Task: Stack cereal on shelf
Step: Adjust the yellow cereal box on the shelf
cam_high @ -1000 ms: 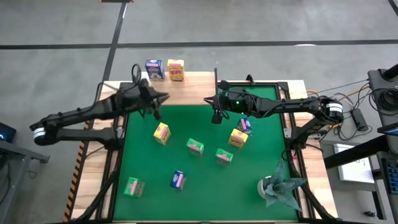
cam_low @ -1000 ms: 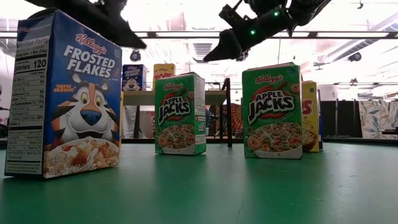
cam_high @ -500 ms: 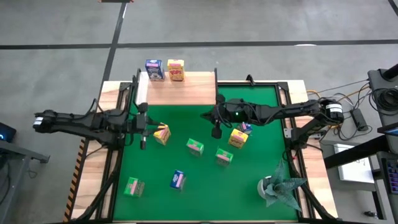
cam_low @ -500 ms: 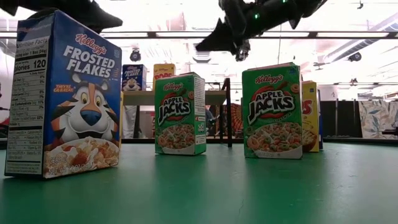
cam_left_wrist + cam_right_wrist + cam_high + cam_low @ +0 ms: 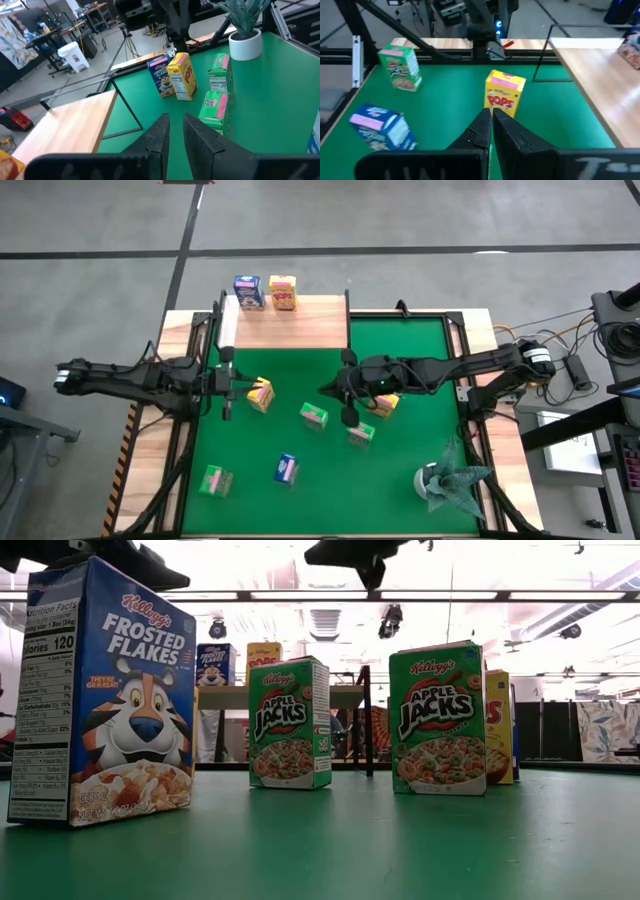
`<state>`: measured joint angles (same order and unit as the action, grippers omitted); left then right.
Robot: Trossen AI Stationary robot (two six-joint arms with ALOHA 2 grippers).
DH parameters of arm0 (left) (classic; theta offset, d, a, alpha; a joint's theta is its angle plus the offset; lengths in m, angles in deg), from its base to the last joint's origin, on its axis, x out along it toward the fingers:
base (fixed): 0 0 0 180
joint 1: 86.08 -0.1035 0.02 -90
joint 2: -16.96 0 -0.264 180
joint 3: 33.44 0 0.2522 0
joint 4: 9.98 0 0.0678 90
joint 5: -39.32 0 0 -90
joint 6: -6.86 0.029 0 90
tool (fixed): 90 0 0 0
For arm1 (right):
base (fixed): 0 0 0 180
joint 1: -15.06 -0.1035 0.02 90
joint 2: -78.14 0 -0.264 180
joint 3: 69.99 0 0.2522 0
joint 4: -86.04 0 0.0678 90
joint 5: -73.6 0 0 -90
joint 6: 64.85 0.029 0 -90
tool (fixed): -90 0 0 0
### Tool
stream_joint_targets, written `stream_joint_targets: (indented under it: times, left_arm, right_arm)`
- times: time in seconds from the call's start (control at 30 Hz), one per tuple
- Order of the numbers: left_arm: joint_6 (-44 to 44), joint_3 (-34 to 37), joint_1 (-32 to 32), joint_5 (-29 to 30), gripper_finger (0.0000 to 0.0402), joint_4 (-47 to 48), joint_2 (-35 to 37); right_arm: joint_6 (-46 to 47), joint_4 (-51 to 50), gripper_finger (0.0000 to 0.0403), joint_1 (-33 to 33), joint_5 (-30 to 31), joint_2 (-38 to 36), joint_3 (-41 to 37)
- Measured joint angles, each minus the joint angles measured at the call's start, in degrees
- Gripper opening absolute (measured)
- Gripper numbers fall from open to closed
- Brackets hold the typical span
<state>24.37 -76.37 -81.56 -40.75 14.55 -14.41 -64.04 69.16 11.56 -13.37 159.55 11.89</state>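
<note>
Yellow Pops box (image 5: 260, 394) stands just beside my left fingers (image 5: 228, 383), slightly parted and empty; my right fingers (image 5: 348, 413), closed, hover near a green Apple Jacks box (image 5: 314, 416).

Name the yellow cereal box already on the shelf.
The yellow box at the wooden shelf's far edge, beside the blue box; other yellow boxes stand on the green mat.

Robotics lab or workshop, bare concrete floor (image 5: 400, 215) across the top of the frame, cluttered workbenches (image 5: 75, 22) upper left, loose cables (image 5: 585, 330) at right, ceiling strip lights (image 5: 560, 595).
</note>
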Motion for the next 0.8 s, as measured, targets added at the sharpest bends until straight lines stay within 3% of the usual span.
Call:
stream_joint_targets:
  times: [0.17, 0.3, 0.4, 0.6, 0.8]
  left_arm:
    - [2.90, 0.00, -0.01, 0.02, 0.0037, 0.34, 0.88]
    - [6.10, 0.00, -0.01, 1.55, 0.0037, -0.35, 2.13]
    - [8.83, 0.00, -0.01, 6.97, 0.0037, -3.08, 3.30]
    - [12.03, 0.00, -0.03, 19.93, 0.0037, -7.23, 5.56]
    - [10.74, 0.88, -0.03, 24.65, 0.0037, -7.96, 6.90]
  right_arm:
    - [0.02, -2.44, 0.0009, 0.37, 0.58, 0.00, 1.99]
    - [-1.79, -2.08, 0.0009, 2.21, 5.66, 0.00, 2.01]
    - [-2.50, -0.83, 0.0009, 4.48, 8.76, 0.15, 2.01]
    - [-4.79, 5.37, 0.0009, 10.07, 8.63, 2.51, 2.01]
    - [-6.36, 13.33, 0.0009, 15.38, 7.10, 7.16, 2.61]
